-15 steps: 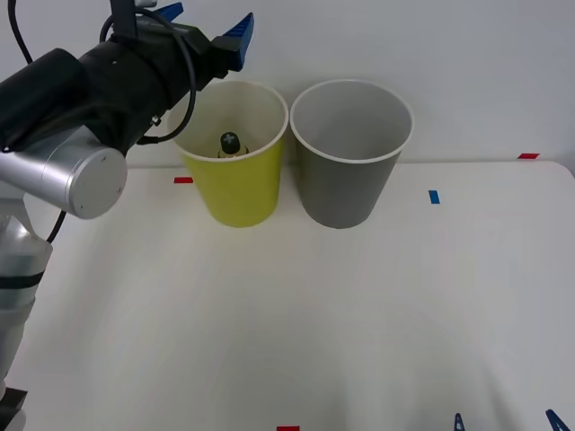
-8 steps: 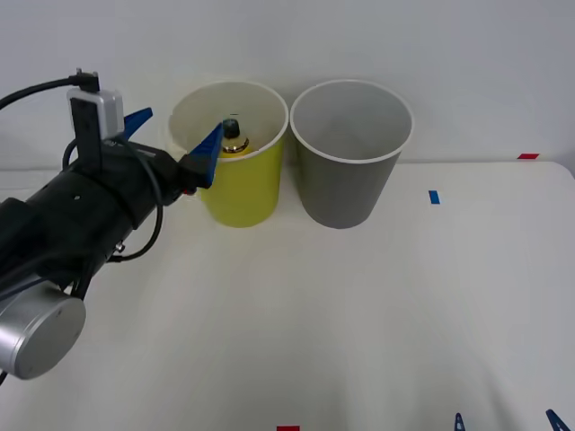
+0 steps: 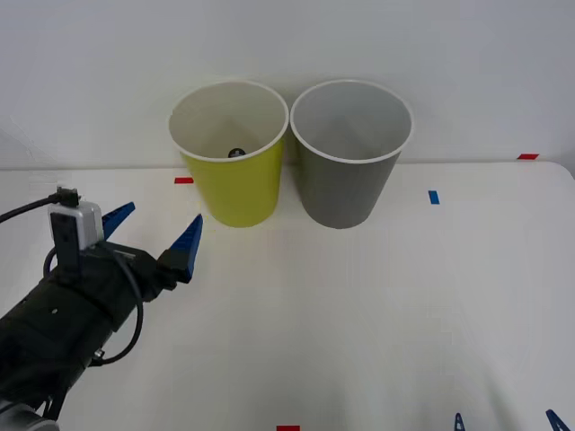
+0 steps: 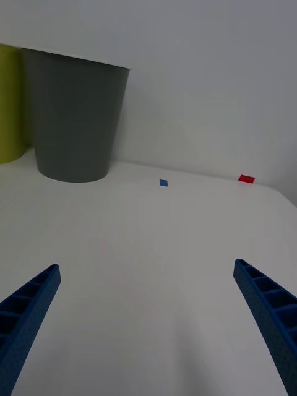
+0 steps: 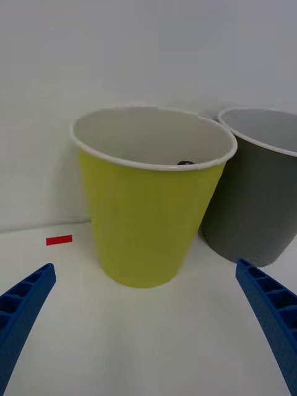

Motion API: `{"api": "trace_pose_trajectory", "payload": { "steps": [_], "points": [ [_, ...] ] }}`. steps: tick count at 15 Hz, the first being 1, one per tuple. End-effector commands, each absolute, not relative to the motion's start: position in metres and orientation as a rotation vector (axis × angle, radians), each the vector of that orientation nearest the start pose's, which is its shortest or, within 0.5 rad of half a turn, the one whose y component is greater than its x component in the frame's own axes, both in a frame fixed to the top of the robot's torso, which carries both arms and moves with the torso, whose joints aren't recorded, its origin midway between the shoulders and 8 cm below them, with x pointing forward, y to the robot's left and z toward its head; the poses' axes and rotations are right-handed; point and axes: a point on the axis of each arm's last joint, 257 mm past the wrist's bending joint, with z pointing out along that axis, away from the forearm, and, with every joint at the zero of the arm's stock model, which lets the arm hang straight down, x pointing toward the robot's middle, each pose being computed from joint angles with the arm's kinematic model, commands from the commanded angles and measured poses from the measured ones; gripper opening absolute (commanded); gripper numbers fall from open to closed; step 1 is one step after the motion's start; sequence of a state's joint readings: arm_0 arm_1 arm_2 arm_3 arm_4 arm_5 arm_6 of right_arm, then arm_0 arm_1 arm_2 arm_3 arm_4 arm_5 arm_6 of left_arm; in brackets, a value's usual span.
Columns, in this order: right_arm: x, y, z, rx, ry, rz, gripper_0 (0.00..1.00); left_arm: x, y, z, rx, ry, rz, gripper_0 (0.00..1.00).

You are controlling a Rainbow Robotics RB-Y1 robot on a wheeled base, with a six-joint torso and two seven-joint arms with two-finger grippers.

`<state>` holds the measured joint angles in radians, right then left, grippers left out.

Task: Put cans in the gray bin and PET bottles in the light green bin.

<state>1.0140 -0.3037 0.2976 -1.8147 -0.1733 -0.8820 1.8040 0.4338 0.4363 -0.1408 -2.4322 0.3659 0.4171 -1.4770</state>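
The light green bin (image 3: 235, 184) stands at the back of the table, touching the gray bin (image 3: 346, 180) on its right. Inside the green bin only the black cap of the PET bottle (image 3: 236, 153) shows above the rim line; the same cap (image 5: 184, 163) peeks over the rim in the left wrist view. My left gripper (image 3: 160, 221) is open and empty, well above the table in front of and left of the green bin (image 5: 151, 216). My right gripper (image 3: 505, 422) rests open at the near right edge, facing the gray bin (image 4: 77, 117). I see no cans.
Small tape marks lie on the white table: red (image 3: 183, 180) left of the green bin, blue (image 3: 434, 197) right of the gray bin, red (image 3: 528, 156) at the far right, red (image 3: 287, 428) at the front edge. A white wall rises right behind the bins.
My left arm has pulled back from above the green bin and come down toward the near left. The bottle has sunk deeper in the bin. The right gripper has not moved.
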Motion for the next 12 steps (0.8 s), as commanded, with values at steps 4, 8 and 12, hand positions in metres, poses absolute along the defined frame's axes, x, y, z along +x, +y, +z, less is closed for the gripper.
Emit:
{"api": "trace_pose_trajectory", "payload": {
  "steps": [4, 8, 12],
  "points": [
    [0.197, -0.256, -0.266, -0.128, 1.472, -0.155, 0.97, 0.385, 0.19, -0.183, 0.204, 1.527, -0.228, 1.0],
    [0.197, -0.256, -0.266, -0.128, 1.472, -0.155, 0.97, 0.372, 0.193, -0.222, 0.248, 1.524, -0.17, 1.0],
    [0.197, -0.256, -0.266, -0.128, 1.472, -0.155, 0.97, 0.342, 0.196, -0.243, 0.277, 1.559, -0.138, 1.0]
  ]
}}
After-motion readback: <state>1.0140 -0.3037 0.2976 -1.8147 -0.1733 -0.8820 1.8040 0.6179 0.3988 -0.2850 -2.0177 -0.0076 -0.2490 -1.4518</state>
